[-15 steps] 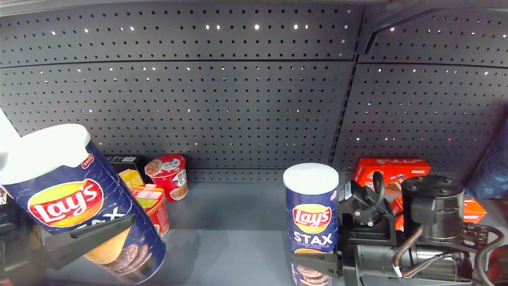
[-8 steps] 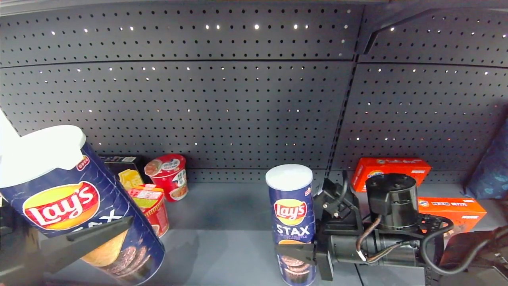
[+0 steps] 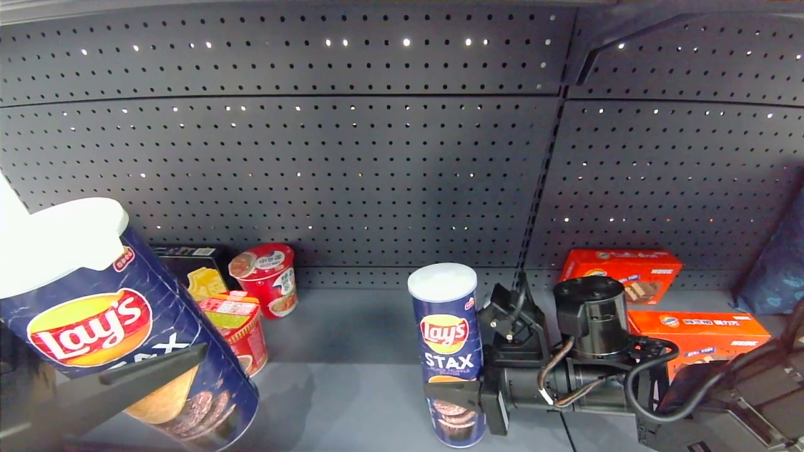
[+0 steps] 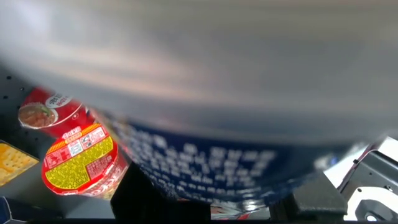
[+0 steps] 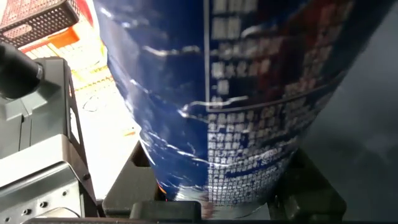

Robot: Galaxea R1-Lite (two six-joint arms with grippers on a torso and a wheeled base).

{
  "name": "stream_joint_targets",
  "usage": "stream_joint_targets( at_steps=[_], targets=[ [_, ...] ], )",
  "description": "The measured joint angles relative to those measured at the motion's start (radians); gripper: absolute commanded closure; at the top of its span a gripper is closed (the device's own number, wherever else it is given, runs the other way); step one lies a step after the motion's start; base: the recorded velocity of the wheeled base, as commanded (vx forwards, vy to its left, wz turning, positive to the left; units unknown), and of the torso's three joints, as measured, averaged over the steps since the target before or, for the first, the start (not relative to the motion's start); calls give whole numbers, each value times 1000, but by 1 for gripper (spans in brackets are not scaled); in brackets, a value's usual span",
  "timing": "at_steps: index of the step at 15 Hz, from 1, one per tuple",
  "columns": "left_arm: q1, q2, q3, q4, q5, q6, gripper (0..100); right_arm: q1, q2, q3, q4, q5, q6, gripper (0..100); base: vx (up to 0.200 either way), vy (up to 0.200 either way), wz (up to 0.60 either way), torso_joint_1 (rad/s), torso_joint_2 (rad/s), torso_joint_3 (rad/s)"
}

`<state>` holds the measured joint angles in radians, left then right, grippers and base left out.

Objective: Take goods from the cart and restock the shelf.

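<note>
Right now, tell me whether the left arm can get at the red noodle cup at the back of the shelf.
Probably not: the left tool is shut on a tilted chip can, and a second noodle cup stands between it and the red noodle cup.

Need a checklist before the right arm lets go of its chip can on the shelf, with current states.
1. Right gripper clamped on right chip can: ok.
2. Right chip can upright: ok.
3. Can base resting on shelf board: cannot tell; the contact is not visible.
4. Clearance around it, nearest noodle cup and nearest orange box both apart: ok.
5. Left gripper holding left chip can: ok.
6. Left chip can upright: not ok, tilted.
</note>
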<state>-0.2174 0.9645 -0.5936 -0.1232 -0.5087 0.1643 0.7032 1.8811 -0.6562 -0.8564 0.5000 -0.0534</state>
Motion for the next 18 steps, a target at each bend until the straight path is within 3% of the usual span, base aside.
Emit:
stream_joint_targets(
  at_steps=[1,2,18],
  targets=[
    [0,0,0,0,0,0,100,0,5,-2,-1,0,0,100,0,0,0,0,0,0],
    [0,0,0,1,0,0,100,0,9,-5,-1,0,0,0,0,0,0,0,0,0],
    [0,-18,4,10,1,1,100,-12,-48,80,-13,1,-1,0,0,0,0,0,0,0]
  ],
)
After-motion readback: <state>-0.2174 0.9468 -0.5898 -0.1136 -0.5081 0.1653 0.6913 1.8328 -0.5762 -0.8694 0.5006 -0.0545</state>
